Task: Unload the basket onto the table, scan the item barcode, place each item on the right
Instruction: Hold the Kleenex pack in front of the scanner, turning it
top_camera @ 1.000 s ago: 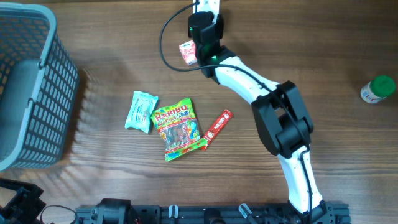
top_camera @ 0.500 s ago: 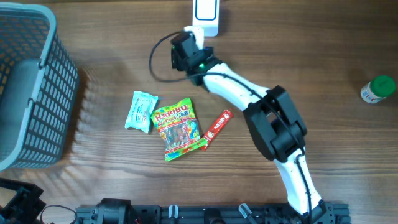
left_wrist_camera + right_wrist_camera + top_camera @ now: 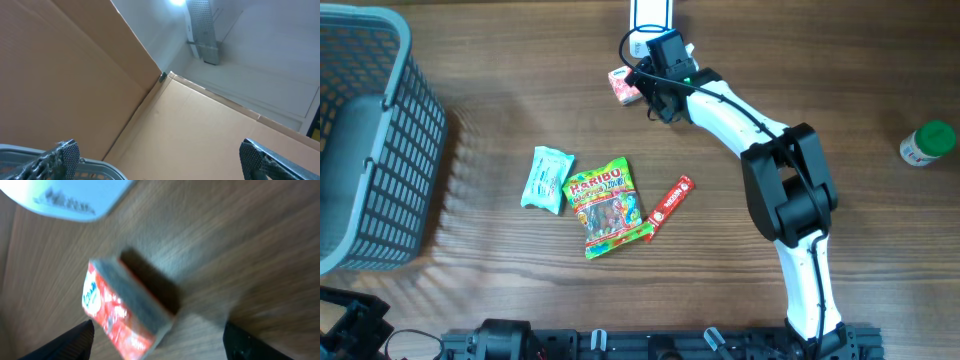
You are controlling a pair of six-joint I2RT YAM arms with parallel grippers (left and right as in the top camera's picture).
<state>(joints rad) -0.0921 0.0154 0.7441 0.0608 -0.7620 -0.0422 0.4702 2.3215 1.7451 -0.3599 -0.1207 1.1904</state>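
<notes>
Wooden table [image 3: 520, 60], overhead view: a small red carton [image 3: 623, 85] lies just beside the white scanner [image 3: 650, 15]. The right gripper [image 3: 652, 95] hovers close by, jaws spread wide, holding nothing. The carton is probably light, stiff, crushable; grip across its narrow sides

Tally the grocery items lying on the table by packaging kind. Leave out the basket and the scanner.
Soft packets: 3 (pale green packet, Haribo bag, red stick pack)
Small boxes: 1 (red and white box)
Bottles: 1 (green-capped bottle)
Total: 5
</notes>
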